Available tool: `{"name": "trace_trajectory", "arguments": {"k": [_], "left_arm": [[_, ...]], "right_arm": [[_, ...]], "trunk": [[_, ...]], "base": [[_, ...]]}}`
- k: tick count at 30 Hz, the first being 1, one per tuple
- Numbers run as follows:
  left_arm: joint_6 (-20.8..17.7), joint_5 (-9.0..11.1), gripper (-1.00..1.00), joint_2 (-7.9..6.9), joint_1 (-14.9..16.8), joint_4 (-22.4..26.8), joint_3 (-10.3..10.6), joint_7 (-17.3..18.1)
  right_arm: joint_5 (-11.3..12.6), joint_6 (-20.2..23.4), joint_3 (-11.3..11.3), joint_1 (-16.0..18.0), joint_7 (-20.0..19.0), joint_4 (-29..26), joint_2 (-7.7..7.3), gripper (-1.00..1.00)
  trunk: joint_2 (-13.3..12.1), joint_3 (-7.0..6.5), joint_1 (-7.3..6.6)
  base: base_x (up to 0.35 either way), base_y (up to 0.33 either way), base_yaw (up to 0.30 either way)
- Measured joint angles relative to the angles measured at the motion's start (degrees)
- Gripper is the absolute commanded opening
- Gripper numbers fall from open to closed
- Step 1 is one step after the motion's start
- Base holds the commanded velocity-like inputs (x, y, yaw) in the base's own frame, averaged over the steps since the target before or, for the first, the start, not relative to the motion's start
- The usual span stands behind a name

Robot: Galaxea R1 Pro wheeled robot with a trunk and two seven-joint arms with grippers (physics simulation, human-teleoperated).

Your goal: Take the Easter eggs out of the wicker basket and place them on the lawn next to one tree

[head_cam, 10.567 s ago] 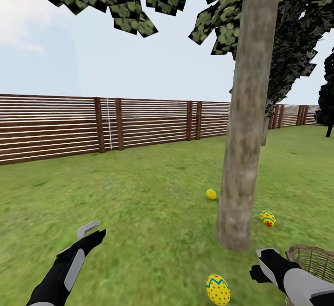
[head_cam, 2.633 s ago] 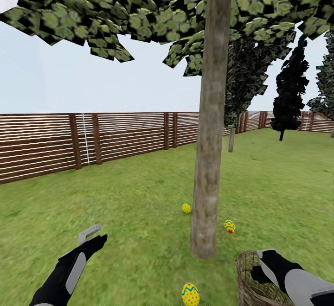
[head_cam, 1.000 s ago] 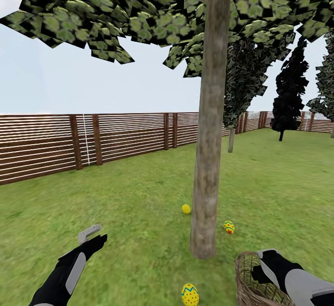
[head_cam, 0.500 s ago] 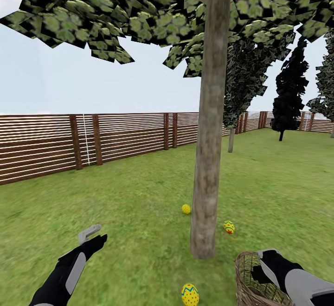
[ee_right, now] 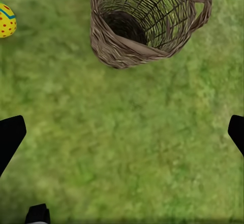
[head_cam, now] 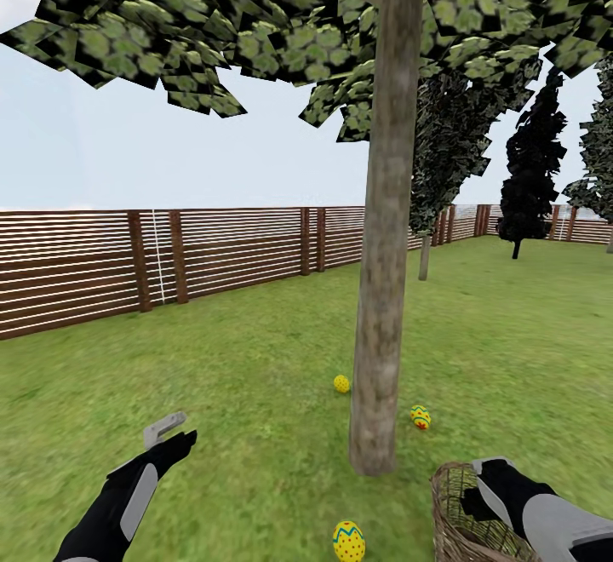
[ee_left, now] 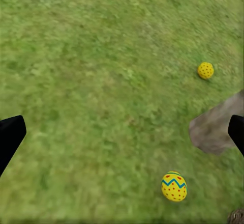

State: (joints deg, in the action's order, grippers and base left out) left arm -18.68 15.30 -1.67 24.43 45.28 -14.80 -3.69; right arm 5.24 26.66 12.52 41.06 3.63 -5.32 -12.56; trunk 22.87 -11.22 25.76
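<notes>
- Nothing has shifted lately: three Easter eggs (head_cam: 348, 541) ring the tree (head_cam: 380, 306), the goal not yet met.
- Wicker basket (ee_right: 140, 23) looks empty.
- Left end effector (ee_left: 122, 137) and right end effector (ee_right: 122, 137) hover spread apart, empty.

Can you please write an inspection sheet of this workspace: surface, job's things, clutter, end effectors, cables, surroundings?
Surface: lawn, green grass with yellowish patches.
Job's things: three Easter eggs lie on the grass around the tree: near egg, far egg, third egg on the trunk's other side. Wicker basket stands on the grass; the right wrist view shows no egg in it.
Clutter: nothing seen.
End effectors: left end effector open, holding nothing; right end effector open, holding nothing, beside the basket rim.
Cables: nothing seen.
Surroundings: wooden slat fence, dark columnar tree, pale sky.
</notes>
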Motion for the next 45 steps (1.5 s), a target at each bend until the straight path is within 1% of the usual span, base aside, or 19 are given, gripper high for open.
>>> {"name": "trace_trajectory", "arguments": {"k": [12,31,39,45], "left_arm": [[-0.01,0.00,1.00,0.00,-0.02,-0.01,0.00,0.00],[0.00,0.00,1.00,0.00,-0.02,-0.01,0.00,0.04],[0.00,-0.01,1.00,0.54,0.01,-0.01,0.05,0.06],[0.00,-0.01,1.00,0.61,-0.01,-0.01,0.02,0.06]], "right_arm": [[-0.01,0.00,0.02,0.00,-0.12,0.00,0.00,1.00],[0.00,0.09,0.02,0.00,-0.18,0.00,0.18,1.00],[-0.03,0.07,0.05,0.00,-0.17,0.00,0.18,1.00],[-0.07,0.08,0.06,0.00,-0.16,0.00,0.26,1.00]], "trunk": [[-0.01,0.13,0.00],[-0.01,1.86,0.00],[-0.01,2.60,0.00],[-0.01,3.17,0.00]], "base": [[0.000,0.000,0.000],[0.000,0.000,0.000],[0.000,0.000,0.000],[0.000,0.000,0.000]]}}
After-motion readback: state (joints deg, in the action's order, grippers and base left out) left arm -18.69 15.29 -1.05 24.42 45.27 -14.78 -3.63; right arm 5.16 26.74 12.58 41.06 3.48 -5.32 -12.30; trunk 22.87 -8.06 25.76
